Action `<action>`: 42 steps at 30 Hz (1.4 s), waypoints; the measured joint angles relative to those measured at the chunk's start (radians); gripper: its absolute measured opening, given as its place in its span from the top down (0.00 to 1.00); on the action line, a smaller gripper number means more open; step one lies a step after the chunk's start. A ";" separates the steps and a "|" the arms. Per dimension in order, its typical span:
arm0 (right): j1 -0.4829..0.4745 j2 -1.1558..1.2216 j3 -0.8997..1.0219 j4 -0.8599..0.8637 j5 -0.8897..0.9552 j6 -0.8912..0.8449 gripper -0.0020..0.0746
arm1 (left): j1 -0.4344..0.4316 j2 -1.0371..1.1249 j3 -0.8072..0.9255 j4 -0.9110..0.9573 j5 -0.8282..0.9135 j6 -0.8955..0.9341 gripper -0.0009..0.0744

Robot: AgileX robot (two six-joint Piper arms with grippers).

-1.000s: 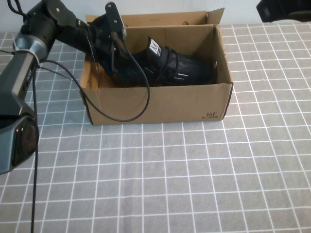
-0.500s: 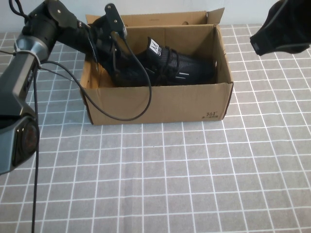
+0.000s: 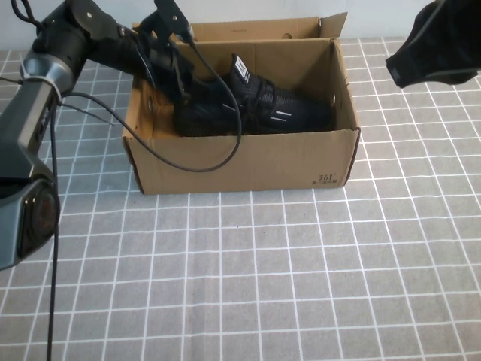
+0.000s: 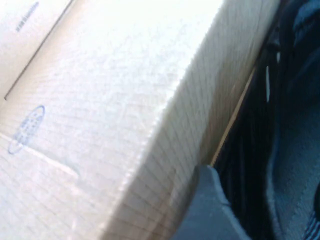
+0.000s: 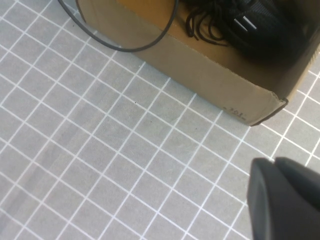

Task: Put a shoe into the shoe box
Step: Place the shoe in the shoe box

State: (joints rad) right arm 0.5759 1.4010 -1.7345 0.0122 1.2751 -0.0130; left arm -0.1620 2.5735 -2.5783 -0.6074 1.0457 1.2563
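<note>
shoe (image 3: 255,109): lies in the shoe box (image 3: 240,162) (toe toward the robot's right)
left gripper (image 3: 180,79): at the box's left end, over the heel
right gripper (image 5: 285,200): right of the box

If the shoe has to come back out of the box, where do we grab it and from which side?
Likely the heel collar of the shoe, coming from above at the box's left end. The shoe lies lengthwise inside the shoe box, heel left and toe right, walls blocking side approaches. The left gripper is at that heel end; the right gripper hangs shut beyond the box's right end.
</note>
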 joint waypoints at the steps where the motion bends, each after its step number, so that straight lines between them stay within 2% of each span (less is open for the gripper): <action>1: 0.000 0.000 0.001 0.000 -0.002 0.000 0.99 | 0.000 -0.005 0.000 0.000 0.000 -0.002 0.42; 6: 0.000 0.000 0.004 0.000 -0.002 0.000 0.99 | 0.006 -0.043 0.000 0.002 -0.001 -0.048 0.42; 13: 0.000 0.000 0.004 -0.012 -0.004 0.000 0.99 | 0.008 -0.130 0.000 0.087 -0.009 -0.238 0.45; 16: 0.000 0.000 0.004 -0.039 -0.004 0.000 0.99 | 0.010 -0.174 0.000 0.144 0.004 -0.374 0.57; 20: 0.000 0.000 0.004 -0.058 -0.005 0.000 0.99 | 0.011 -0.239 0.000 0.199 0.055 -0.529 0.84; 23: 0.000 0.000 0.004 -0.070 -0.005 0.000 0.99 | 0.011 -0.274 0.000 0.201 0.106 -0.593 0.95; 32: 0.000 -0.027 0.004 -0.074 -0.005 0.013 0.99 | 0.011 -0.338 -0.002 0.209 0.212 -0.704 0.99; 42: 0.000 -0.256 0.009 -0.024 -0.005 0.103 0.99 | 0.011 -0.560 0.028 0.252 0.218 -0.844 0.99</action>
State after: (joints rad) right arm 0.5759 1.1451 -1.7257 -0.0117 1.2699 0.0896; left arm -0.1506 2.0132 -2.5503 -0.3556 1.2634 0.4122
